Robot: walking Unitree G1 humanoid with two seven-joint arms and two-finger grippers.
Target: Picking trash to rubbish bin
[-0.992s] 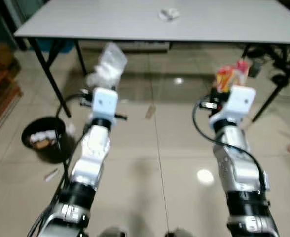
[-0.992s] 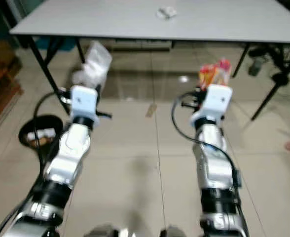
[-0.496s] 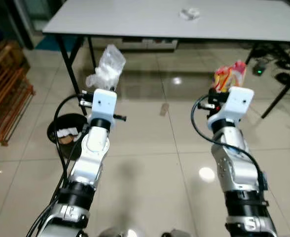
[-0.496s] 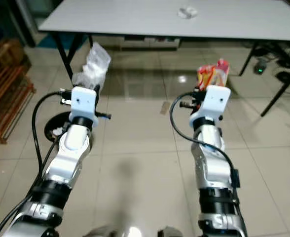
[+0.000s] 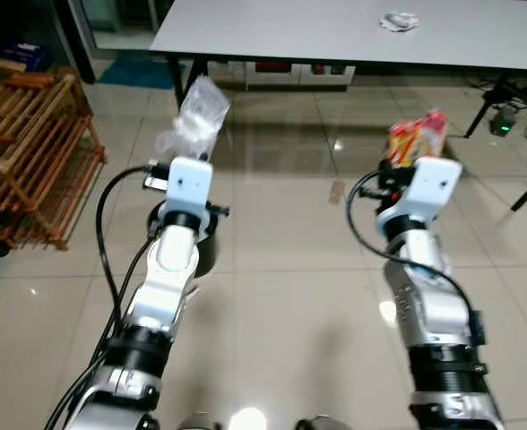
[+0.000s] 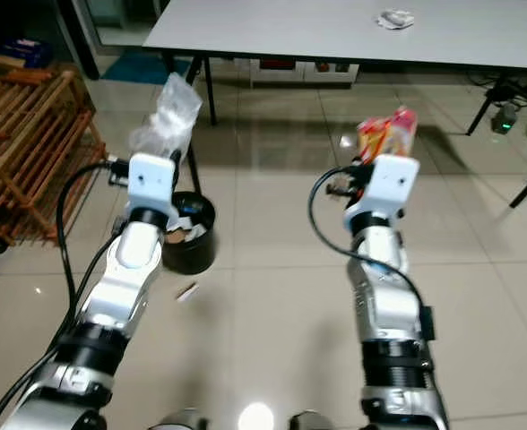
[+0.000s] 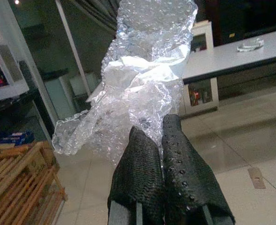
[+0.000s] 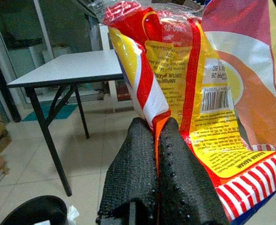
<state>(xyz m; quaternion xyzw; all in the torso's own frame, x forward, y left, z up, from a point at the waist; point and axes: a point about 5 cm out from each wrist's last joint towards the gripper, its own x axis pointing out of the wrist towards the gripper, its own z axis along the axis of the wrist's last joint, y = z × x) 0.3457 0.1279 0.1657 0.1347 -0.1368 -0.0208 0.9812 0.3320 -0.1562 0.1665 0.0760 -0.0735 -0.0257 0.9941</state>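
A grey table point(image 5: 335, 31) stands on the tiled floor point(image 5: 272, 296), a wooden rack point(image 5: 30, 161) to its left.

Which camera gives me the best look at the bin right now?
The right eye view: the black bin stands open on the floor beside the left arm, with scraps inside. In the left eye view that arm covers most of it. The right wrist view catches just its rim, below the snack bag.
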